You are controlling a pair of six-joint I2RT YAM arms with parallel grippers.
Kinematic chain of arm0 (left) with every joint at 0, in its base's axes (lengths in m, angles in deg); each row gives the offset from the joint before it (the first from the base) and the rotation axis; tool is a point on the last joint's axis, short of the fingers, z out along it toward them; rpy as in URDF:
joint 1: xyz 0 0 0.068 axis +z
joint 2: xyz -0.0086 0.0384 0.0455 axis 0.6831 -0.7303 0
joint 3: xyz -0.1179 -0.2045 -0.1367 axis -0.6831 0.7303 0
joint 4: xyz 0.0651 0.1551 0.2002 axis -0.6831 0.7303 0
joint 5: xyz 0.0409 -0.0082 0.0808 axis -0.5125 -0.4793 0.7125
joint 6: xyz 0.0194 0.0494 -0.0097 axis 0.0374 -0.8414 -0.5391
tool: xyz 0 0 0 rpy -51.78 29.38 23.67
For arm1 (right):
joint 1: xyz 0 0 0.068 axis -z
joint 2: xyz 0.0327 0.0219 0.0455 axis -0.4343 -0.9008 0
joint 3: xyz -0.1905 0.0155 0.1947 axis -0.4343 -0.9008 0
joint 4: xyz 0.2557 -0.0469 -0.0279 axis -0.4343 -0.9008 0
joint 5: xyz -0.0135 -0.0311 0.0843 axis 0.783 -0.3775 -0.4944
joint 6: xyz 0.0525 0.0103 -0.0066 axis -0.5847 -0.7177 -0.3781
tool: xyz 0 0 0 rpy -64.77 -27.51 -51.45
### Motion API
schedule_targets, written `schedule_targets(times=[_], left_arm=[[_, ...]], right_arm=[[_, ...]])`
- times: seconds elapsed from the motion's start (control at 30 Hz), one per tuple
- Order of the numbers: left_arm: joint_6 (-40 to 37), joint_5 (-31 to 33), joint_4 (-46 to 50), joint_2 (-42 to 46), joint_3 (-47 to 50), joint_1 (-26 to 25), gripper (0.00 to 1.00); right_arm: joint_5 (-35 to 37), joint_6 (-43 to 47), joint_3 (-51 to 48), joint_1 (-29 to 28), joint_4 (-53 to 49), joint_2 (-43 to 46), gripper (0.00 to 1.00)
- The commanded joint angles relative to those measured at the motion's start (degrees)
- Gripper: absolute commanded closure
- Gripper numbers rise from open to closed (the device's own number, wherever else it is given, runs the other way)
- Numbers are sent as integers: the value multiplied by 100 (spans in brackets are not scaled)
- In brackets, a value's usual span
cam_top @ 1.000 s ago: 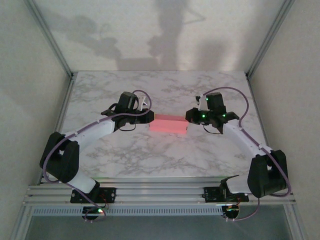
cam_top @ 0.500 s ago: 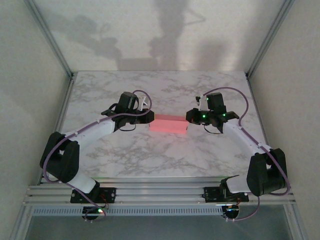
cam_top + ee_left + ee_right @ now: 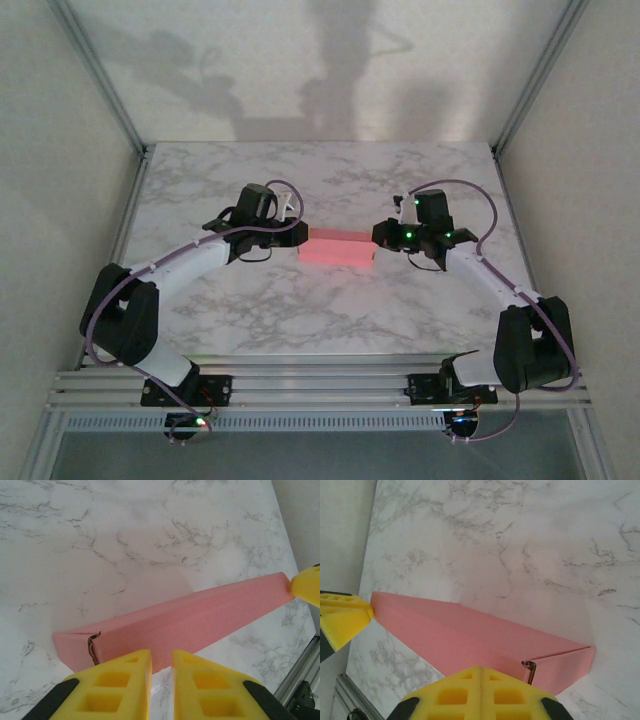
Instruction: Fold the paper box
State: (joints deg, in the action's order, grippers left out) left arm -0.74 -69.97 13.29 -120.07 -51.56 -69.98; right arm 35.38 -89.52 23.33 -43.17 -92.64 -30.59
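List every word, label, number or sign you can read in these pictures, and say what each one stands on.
None: no word, number, brand or sign can be read anywhere.
The pink paper box is plain on every face in view.
The marble table carries only its grey veining.

Top view: soft, even, moderately bright light from near side. Tall blurred arm shadows on back wall; side walls greyer. Small green lamps glow on right wrist. Frame posts lean outward, mild wide-angle distortion.

Wrist views: bright, marble surface slightly washed out, pale pink tint on it beside paper box. Left claw and right claw close to lens, edges slightly soft.
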Motion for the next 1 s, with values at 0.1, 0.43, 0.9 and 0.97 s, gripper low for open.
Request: schedule_targets(times=[0.1,0.43,0.9,0.97], left_arm=[[-50,149,275,-107,98,0,80],[-44,107,284,-69,48,0,80],[-6,13,343,-42,-115,0,80],[-12,20,345,-42,-99,0,80]], right_arm=[[-163,-644,-401,-11,483,-66,100],[139,-227,153,104,-277,500,100],[444,165,259,95,-861,184,100],[415,188,291,71,-865,147,100]])
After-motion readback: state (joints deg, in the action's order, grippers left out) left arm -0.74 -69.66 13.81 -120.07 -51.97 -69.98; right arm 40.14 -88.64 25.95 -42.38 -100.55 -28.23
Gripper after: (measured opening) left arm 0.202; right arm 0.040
